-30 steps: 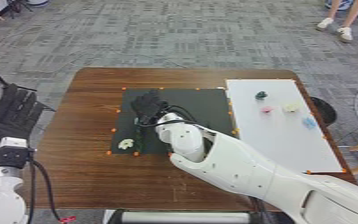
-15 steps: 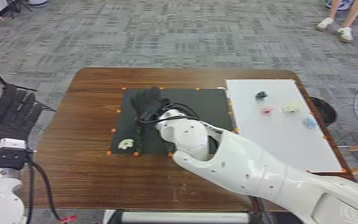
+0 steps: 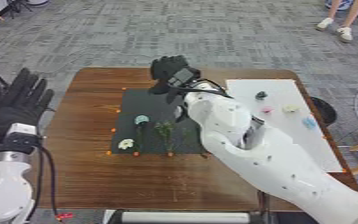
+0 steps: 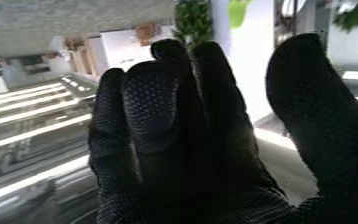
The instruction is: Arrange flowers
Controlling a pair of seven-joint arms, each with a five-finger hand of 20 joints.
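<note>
My left hand [image 3: 15,106] hangs open; on the black mat [image 3: 138,102], a pale blue flower [image 3: 142,119], likely placed, emerges beyond the white flower [image 3: 126,144] as my open, empty right hand [image 3: 170,71] withdraws toward the far edge.

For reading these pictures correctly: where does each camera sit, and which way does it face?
Head view: on the robot's head, facing forward and down at the table; both arms, left hand and right hand show.
Right wrist view: on the right wrist, facing past the right hand's fingers towards green leaves.
Both views share the right hand.
</note>
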